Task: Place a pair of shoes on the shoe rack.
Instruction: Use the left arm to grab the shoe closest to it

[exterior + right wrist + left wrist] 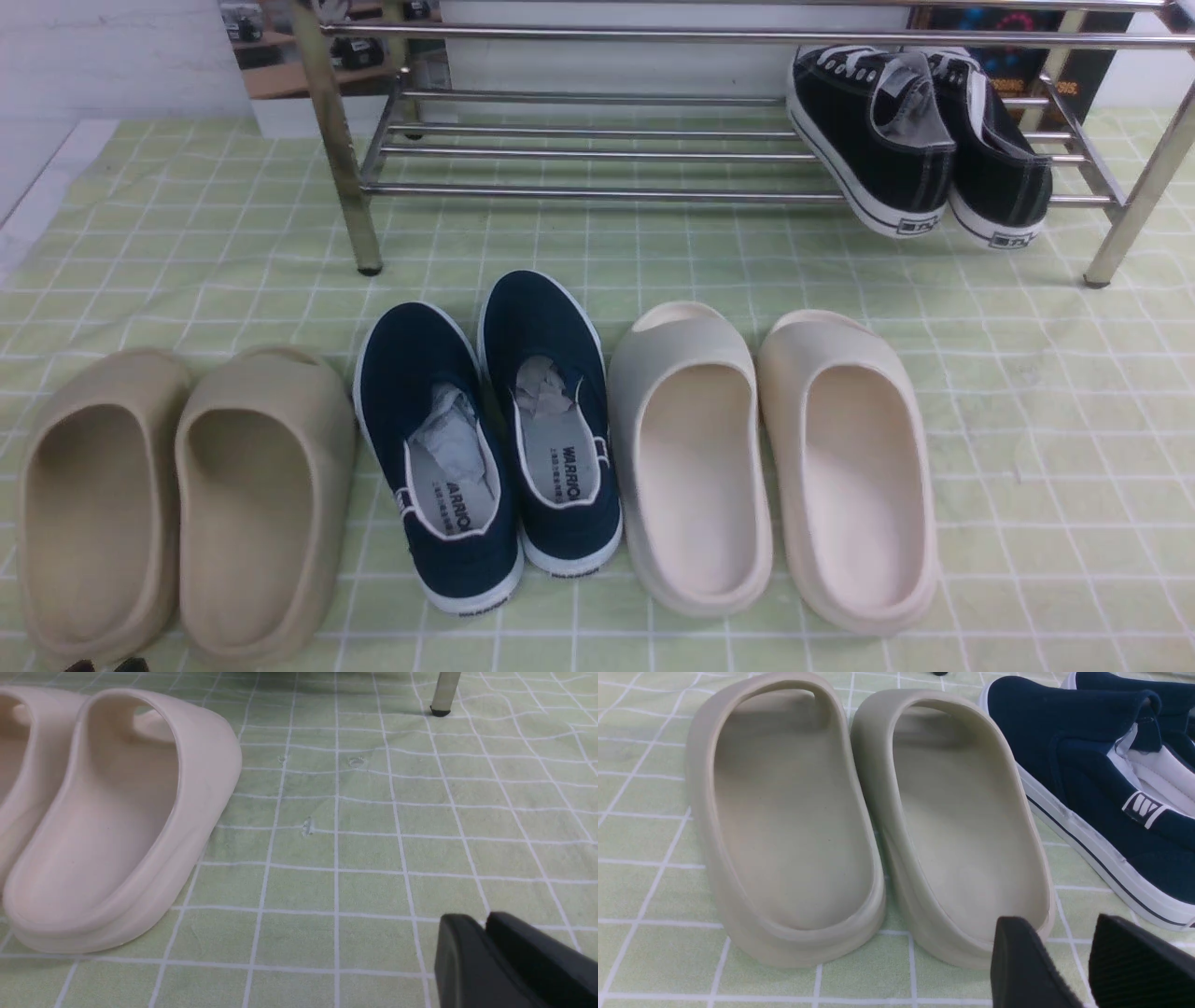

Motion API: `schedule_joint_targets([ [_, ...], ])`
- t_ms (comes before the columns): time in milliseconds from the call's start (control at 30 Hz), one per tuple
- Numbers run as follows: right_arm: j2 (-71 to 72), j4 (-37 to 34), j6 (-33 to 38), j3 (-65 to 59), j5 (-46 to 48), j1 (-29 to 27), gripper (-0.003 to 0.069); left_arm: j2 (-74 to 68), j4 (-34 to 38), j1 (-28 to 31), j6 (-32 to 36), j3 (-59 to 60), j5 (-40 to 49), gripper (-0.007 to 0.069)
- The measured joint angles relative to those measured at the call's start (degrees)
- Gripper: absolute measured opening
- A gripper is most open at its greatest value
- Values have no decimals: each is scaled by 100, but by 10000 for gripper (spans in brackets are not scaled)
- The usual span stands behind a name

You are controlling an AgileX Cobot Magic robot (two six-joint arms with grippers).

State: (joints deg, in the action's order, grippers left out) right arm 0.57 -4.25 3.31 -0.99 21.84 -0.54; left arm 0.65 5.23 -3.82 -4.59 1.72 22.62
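Observation:
Two navy-blue slip-on shoes with white soles stand side by side on the green checked cloth, the left shoe (439, 448) and the right shoe (551, 411), toes toward the chrome shoe rack (597, 191) behind them. Both navy shoes (1087, 765) also show in the left wrist view. My left gripper (1057, 924) is open and empty, low over the cloth near the heel of a beige slide; its tips barely show in the front view (103, 665). My right gripper (481, 921) is slightly open and empty over bare cloth. It is out of the front view.
A pair of beige slides (177, 504) lies left of the navy shoes, and a pair of cream slides (775, 457) lies right of them. Black lace-up sneakers (920, 140) sit on the rack's lower shelf at the right. A rack leg (444, 693) stands ahead of my right gripper.

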Motion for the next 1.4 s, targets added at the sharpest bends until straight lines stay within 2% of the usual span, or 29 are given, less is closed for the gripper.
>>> schedule_joint_targets([
  [1000, 0, 0, 0, 0, 0, 0, 145, 0, 170, 0, 0, 0, -116, 238],
  [1133, 0, 0, 0, 0, 0, 0, 150, 0, 303, 0, 0, 0, -672, 238],
  [1333, 0, 0, 0, 0, 0, 0, 159, 0, 404, 0, 0, 0, -2541, 238],
  [1400, 0, 0, 0, 0, 0, 0, 161, 0, 405, 0, 0, 0, -2844, 238],
])
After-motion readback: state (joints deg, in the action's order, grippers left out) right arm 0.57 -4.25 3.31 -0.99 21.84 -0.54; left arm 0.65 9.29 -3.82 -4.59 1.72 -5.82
